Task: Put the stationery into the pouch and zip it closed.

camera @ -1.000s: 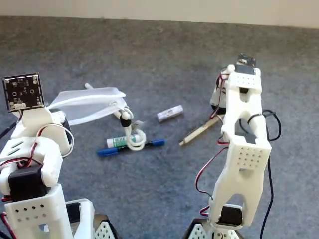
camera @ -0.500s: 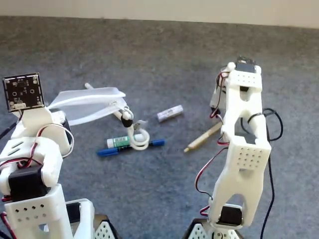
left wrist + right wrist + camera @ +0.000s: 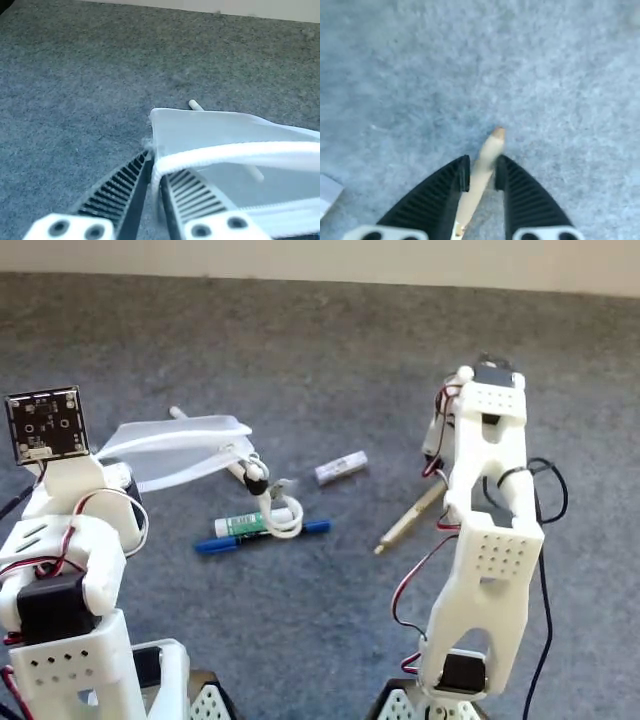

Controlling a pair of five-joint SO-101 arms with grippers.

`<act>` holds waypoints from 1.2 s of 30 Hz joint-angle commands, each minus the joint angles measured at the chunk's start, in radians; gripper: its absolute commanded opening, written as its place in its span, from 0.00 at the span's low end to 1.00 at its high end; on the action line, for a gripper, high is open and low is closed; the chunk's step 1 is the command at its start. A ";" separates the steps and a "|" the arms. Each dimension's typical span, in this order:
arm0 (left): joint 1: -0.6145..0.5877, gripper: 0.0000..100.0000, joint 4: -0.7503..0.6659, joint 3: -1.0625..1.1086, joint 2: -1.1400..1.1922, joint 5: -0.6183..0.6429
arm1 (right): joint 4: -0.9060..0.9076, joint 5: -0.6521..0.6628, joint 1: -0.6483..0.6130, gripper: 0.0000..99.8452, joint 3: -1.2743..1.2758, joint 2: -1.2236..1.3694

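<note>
Pouch, translucent and floppy, hangs above the grey carpeted table in front of the left arm with its mouth parted. The left gripper is pinched tight on the zip rim at one corner. Film this thin likely sags and folds, so the stiffer zip band looks like the sound place to hold it. A white stick pokes out past the far edge; whether it lies inside or underneath I cannot tell.

The right gripper is part open around a wooden pencil near one end, and the pencil lies on the carpet. It is light and rigid, but probably apt to swivel between the jaws when held so far from its middle.

Between the arms lie a blue pen and, touching it, a glue stick, with a white cord from the pouch's corner looped over both. A small white block sits apart; being short and smooth, it may best be gripped across its width.
</note>
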 commanded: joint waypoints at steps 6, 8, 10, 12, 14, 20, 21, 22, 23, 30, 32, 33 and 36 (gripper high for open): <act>-0.002 0.01 -0.005 -0.025 0.001 0.014 | 0.068 -0.003 -0.001 0.10 -0.130 0.088; -0.002 0.01 -0.005 -0.025 0.001 0.014 | 0.099 -0.003 -0.001 0.10 -0.168 0.111; -0.002 0.01 -0.003 -0.025 0.001 0.014 | 0.111 -0.002 -0.001 0.09 -0.199 0.143; -0.002 0.01 -0.003 -0.025 0.001 0.014 | 0.113 -0.002 -0.004 0.06 -0.232 0.177; -0.002 0.01 -0.003 -0.025 0.001 0.014 | 0.116 0.008 -0.004 0.01 -0.268 0.199; -0.002 0.01 -0.003 -0.025 0.001 0.014 | 0.245 0.035 -0.004 0.01 -0.412 0.205; -0.002 0.01 -0.003 -0.025 0.001 0.014 | 0.259 0.035 -0.004 0.01 -0.430 0.205; -0.002 0.01 -0.005 -0.025 0.001 0.014 | 0.263 0.035 -0.004 0.01 -0.443 0.205; -0.001 0.01 -0.006 -0.025 0.001 0.014 | 0.265 0.035 -0.004 0.01 -0.449 0.203; -0.001 0.01 -0.006 -0.025 0.001 0.014 | 0.269 0.035 -0.004 0.01 -0.449 0.166; -0.001 0.01 -0.006 -0.025 0.001 0.014 | 0.269 0.037 -0.004 0.01 -0.444 0.120; -0.001 0.01 -0.006 -0.025 0.001 0.014 | 0.269 0.037 -0.004 0.01 -0.430 0.099; -0.001 0.01 -0.006 -0.025 0.001 0.014 | 0.268 0.041 -0.002 0.01 -0.351 0.031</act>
